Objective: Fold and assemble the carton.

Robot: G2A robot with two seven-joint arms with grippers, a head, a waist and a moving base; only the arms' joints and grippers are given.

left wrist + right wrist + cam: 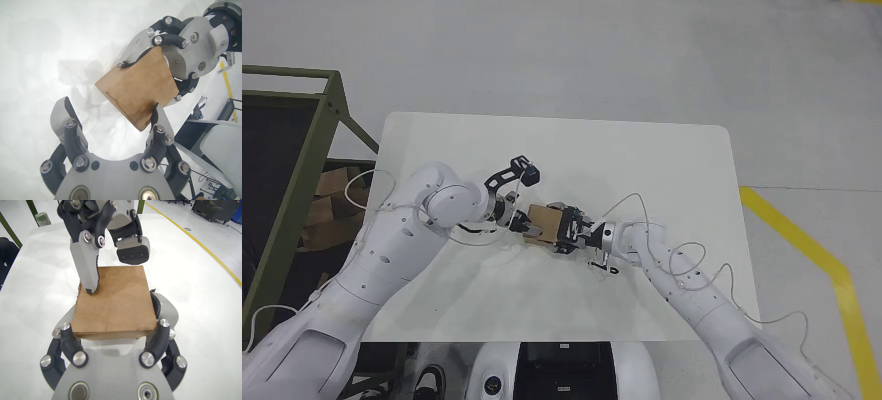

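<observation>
Left arm (392,250) enters from 7 o'clock and right arm (692,290) from 5 o'clock. They bend inward and meet over the middle of the counter (642,160).

Right claw (115,306), at 4 o'clock of the carton (545,220), is closed on the brown carton's near end, one finger (164,309) against each side edge.

Left claw (111,102), at 9 o'clock of the carton, stands wide open and holds nothing. One finger (86,272) presses its tip on the carton's top face near a corner. The other pad (132,253) hangs above the far edge, apart from the card.

The carton is a raised box, closed in outline, with a seam along one narrow side. It is just toward 6 o'clock of the counter's middle. It is held above the surface.

The counter is white with rounded corners.

Beyond it, at 9 to 10 o'clock, an olive-green frame (302,110) stands with loose cardboard pieces (327,205) beside it. At 3 o'clock a yellow line (802,240) crosses the pale grey floor (542,50).
</observation>
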